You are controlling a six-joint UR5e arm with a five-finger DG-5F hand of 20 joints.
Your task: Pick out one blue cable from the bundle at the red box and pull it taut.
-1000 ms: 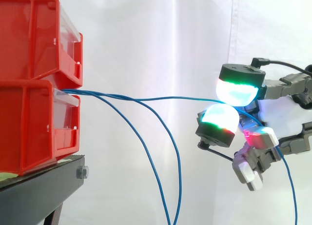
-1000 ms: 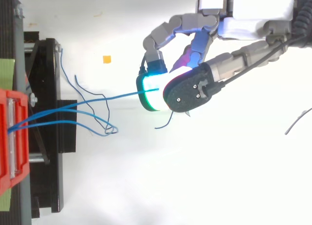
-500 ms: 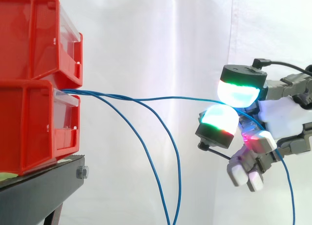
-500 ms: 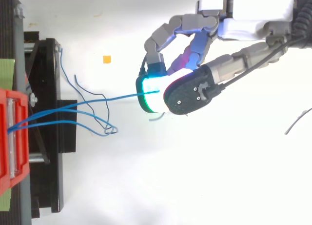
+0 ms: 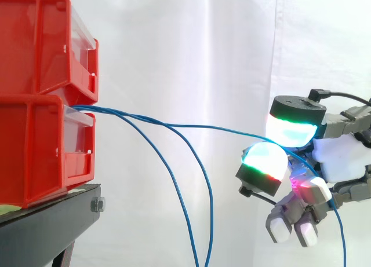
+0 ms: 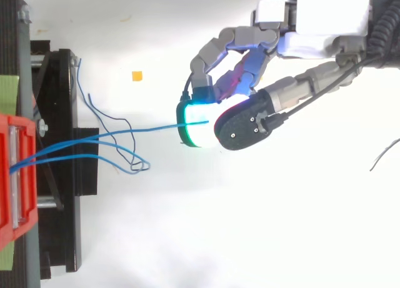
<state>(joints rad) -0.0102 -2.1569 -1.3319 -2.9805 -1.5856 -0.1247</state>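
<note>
- Dropping lower and drawing back from the stacked red plastic bins (image 5: 40,145), the robot hand (image 5: 343,157) now slopes its line downward.
- Its glowing pads (image 5: 293,131) pinch one thin blue cable (image 5: 191,126), which runs from them to the lower bin.
- Two slack blue cables (image 5: 174,186) droop between hand and bins.
- A slight bow remains, so it probably needs more pull.

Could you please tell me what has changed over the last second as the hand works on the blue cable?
The hand has moved down and slightly away from the red bins. The blue cable now slopes downward to the pads instead of running nearly level. The pinch on it is unchanged, the other two blue cables hang in the same loops, and the bins have not moved.
</note>
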